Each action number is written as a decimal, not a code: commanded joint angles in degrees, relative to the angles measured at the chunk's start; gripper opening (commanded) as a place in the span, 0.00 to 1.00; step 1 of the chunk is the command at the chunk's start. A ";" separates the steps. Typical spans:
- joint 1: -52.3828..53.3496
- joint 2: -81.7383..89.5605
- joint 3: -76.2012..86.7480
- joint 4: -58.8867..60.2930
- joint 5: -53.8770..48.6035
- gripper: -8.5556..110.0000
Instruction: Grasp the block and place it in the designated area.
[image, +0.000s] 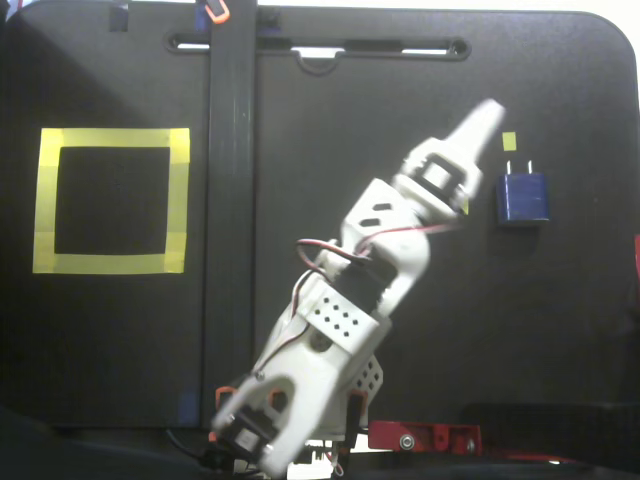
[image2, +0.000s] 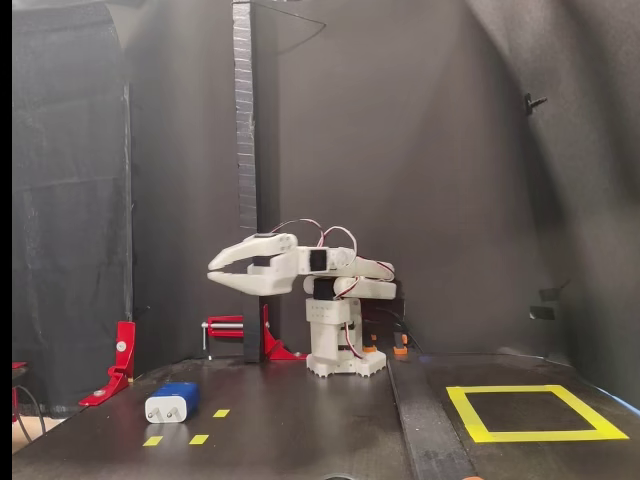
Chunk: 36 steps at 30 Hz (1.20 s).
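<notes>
The dark blue block (image: 523, 197) lies on the black table at the right in the top-down fixed view, its two silvery prongs pointing away from the arm's base. In the front fixed view the block (image2: 172, 403) lies low at the left. My white gripper (image: 487, 112) reaches toward the block's side and hangs well above the table; its tip looks close to the block only from above. In the front fixed view my gripper (image2: 213, 272) stands level, jaws slightly apart, holding nothing. The designated area (image: 110, 138), a yellow tape square, lies on the opposite side, shown as the designated area (image2: 530, 436) at the right.
A tall black post (image2: 245, 150) rises beside the arm's base and a flat black bar crosses the table on the arm's other side. Red clamps (image2: 235, 327) sit near the base and at the table's left edge. Small yellow tape squares (image2: 200, 439) lie beside the block.
</notes>
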 joint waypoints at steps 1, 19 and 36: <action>4.39 1.05 0.35 0.62 0.53 0.07; 9.49 -3.69 0.35 -9.14 0.35 0.07; 8.96 -49.83 -36.83 -3.16 0.09 0.07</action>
